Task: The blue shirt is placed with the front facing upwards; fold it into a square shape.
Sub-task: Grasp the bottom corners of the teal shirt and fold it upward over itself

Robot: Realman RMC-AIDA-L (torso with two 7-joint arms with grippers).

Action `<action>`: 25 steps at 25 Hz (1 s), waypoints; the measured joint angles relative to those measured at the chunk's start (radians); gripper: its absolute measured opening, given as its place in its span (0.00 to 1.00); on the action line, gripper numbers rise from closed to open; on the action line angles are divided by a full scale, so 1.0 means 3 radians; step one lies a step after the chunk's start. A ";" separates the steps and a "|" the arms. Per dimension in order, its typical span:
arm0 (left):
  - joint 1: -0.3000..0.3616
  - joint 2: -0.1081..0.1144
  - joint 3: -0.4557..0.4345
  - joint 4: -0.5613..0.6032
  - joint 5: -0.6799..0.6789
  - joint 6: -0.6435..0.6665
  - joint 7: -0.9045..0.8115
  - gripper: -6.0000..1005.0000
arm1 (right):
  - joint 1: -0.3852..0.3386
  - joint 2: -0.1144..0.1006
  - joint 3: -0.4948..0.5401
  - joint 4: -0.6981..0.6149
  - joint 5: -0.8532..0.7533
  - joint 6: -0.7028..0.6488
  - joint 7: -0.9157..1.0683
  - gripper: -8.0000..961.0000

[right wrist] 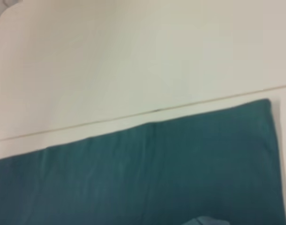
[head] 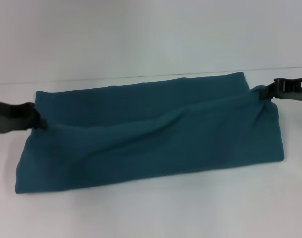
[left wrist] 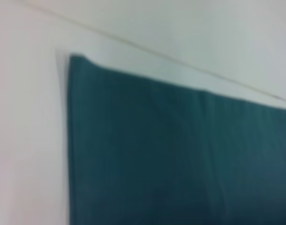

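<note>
Mid-fold: left gripper (head: 42, 122) and right gripper (head: 264, 94) are pinching the blue shirt (head: 151, 134) at its ends, each clamped on cloth. Next likely calls for carrying both ends together evenly.

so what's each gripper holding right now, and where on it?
Both hold the blue shirt: left gripper pinches its left edge, right gripper its right edge near the far corner.

The blue shirt (head: 151, 134) is matt cloth on a smooth white table (head: 151, 213).

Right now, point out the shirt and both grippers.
blue shirt (head: 151, 139), head view, middle of the folded cloth.
left gripper (head: 40, 120), head view, tips at shirt's edge.
right gripper (head: 265, 94), head view, tips pinching shirt's corner.
</note>
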 joint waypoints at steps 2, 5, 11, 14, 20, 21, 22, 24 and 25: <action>-0.0032 -0.0017 0.0075 -0.0024 -0.0001 -0.0215 -0.0023 0.02 | 0.0033 0.0013 -0.0058 0.0064 -0.0001 0.0163 0.0001 0.08; -0.0048 -0.0095 0.0156 -0.0058 -0.0001 -0.0577 -0.0010 0.02 | 0.0080 0.0037 -0.0212 0.0201 -0.0002 0.0457 0.0001 0.08; 0.0013 -0.0268 0.0246 -0.0096 -0.0004 -0.1240 0.0000 0.02 | 0.0161 0.0112 -0.0395 0.0361 -0.0004 0.0952 0.0002 0.08; 0.0016 -0.0289 0.0247 -0.0156 -0.0015 -0.1421 0.0003 0.02 | 0.0193 0.0162 -0.0423 0.0368 -0.0004 0.1147 0.0003 0.08; -0.0014 -0.0296 0.0250 -0.0193 -0.0017 -0.1675 0.0000 0.02 | 0.0354 0.0179 -0.0455 0.0616 -0.0006 0.1534 0.0005 0.08; -0.0020 -0.0299 0.0251 -0.0193 -0.0022 -0.1713 0.0005 0.02 | 0.0381 0.0172 -0.0457 0.0661 -0.0007 0.1582 0.0005 0.08; -0.0029 -0.0301 0.0258 -0.0196 -0.0026 -0.1748 0.0029 0.02 | 0.0410 0.0167 -0.0459 0.0700 -0.0009 0.1640 0.0005 0.08; -0.0056 -0.0307 0.0273 -0.0222 -0.0029 -0.1799 0.0118 0.02 | 0.0456 0.0161 -0.0465 0.0760 -0.0009 0.1733 0.0005 0.08; -0.0080 -0.0311 0.0279 -0.0252 -0.0029 -0.1843 0.0180 0.02 | 0.0469 0.0161 -0.0475 0.0776 -0.0010 0.1775 0.0005 0.08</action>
